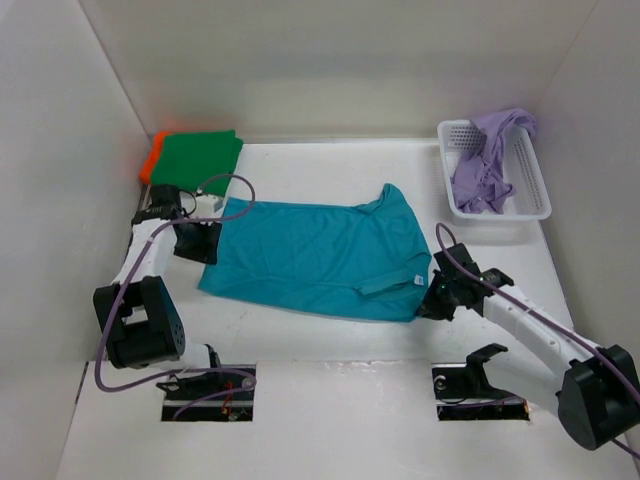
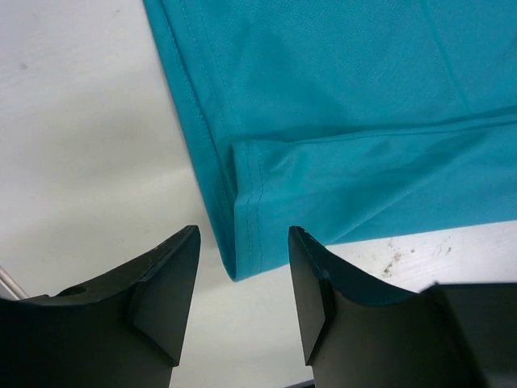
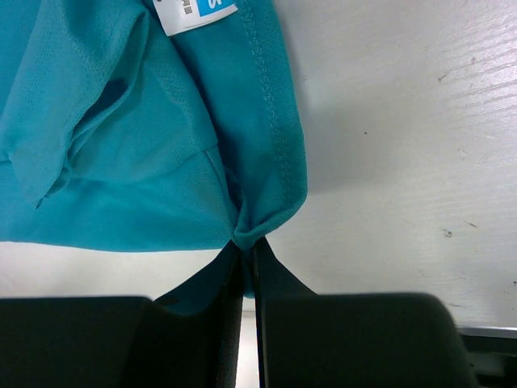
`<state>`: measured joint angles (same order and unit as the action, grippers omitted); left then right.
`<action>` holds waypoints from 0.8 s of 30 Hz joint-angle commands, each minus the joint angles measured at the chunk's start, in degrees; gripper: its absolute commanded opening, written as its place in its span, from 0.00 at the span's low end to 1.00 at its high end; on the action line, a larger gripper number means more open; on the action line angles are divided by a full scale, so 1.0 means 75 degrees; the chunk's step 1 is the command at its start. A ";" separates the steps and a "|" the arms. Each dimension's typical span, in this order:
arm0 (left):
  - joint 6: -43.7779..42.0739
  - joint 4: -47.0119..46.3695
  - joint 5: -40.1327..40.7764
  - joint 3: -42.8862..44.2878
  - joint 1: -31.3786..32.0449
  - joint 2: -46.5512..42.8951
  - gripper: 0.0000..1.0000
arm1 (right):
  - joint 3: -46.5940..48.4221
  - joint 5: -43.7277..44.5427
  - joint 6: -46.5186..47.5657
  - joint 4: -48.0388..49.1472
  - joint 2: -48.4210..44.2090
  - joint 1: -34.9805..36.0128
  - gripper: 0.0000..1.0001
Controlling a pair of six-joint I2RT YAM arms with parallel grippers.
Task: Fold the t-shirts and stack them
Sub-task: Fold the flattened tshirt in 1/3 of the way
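The teal blue t-shirt lies spread on the table, folded lengthwise. My right gripper is shut on its near right corner; the cloth bunches at the fingertips. My left gripper is open at the shirt's left edge, its fingers either side of the shirt's hemmed corner, just short of it. The dark green t-shirt lies folded on the orange t-shirt at the back left. The lavender t-shirt hangs crumpled in the basket.
A white mesh basket stands at the back right by the wall. White walls close in the left, back and right sides. A white size label shows on the teal shirt.
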<state>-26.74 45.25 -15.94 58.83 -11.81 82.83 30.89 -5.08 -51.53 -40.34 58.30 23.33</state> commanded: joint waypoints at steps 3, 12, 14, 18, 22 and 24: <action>-0.0009 -0.0151 0.0098 0.0149 0.0081 0.0627 0.46 | -0.0041 0.0185 -0.0149 -0.0071 -0.0122 0.0117 0.11; 0.0319 -0.0830 0.0240 0.0230 0.0221 0.1566 0.40 | -0.0053 0.0197 -0.0137 -0.0024 -0.0051 0.0211 0.11; 0.0436 -0.0948 0.0122 0.0242 0.0245 0.1624 0.22 | -0.0053 0.0267 -0.0161 -0.0047 -0.0051 0.0234 0.09; 0.0659 -0.1310 0.0204 0.0102 -0.0058 0.1578 0.03 | -0.0006 0.0676 -0.0266 -0.0234 -0.0156 0.0246 0.03; 0.1022 -0.1744 0.0263 -0.0074 -0.0691 0.1308 0.01 | 0.0017 0.0783 -0.0266 -0.0270 -0.0110 0.0246 0.01; 0.1011 -0.1710 0.0193 -0.0144 -0.0798 0.1285 0.01 | 0.0029 0.0806 -0.0266 -0.0259 -0.0040 0.0246 0.01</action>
<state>-20.75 35.94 -14.35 58.83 -16.08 95.46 30.89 -1.83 -52.93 -41.10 58.11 24.60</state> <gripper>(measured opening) 0.017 0.060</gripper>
